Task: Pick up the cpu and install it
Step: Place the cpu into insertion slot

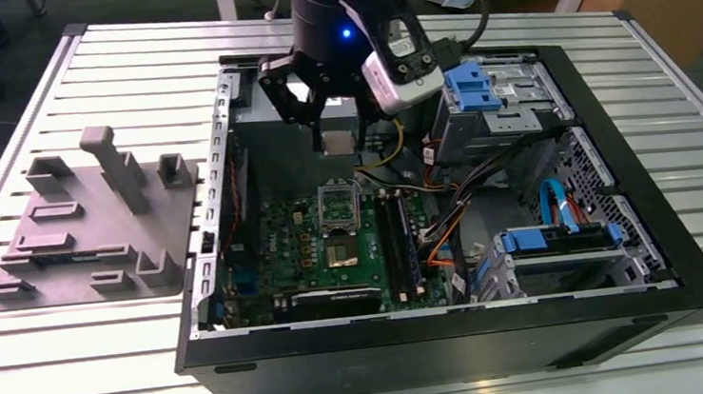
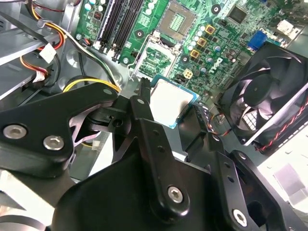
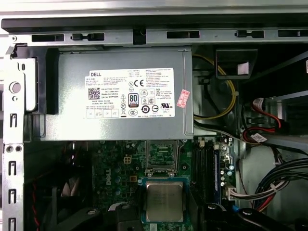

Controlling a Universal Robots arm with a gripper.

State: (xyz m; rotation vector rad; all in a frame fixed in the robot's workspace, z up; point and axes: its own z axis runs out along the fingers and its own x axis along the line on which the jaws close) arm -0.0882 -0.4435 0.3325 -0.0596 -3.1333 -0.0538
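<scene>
The cpu [image 1: 338, 143] is a small square chip with a silvery top. It hangs above the green motherboard [image 1: 292, 250] inside the open computer case [image 1: 467, 344]. My gripper [image 1: 338, 139] is shut on the cpu, with one black finger on each side of it. In both wrist views the cpu [image 2: 171, 100] [image 3: 164, 199] lies flat between the fingers [image 2: 143, 94]. The open socket [image 2: 156, 57] [image 3: 162, 156] is on the board a short way beyond it. In the exterior view the socket [image 1: 337, 200] lies below the held chip.
A grey power supply box [image 3: 120, 91] with a white label fills the case's far end. Black memory slots [image 1: 393, 232] run beside the socket. A black fan [image 2: 269, 106], coloured cables [image 1: 449, 222] and blue drive cages [image 1: 559, 236] crowd the case. A grey fixture tray [image 1: 87, 230] lies outside, at the exterior view's left.
</scene>
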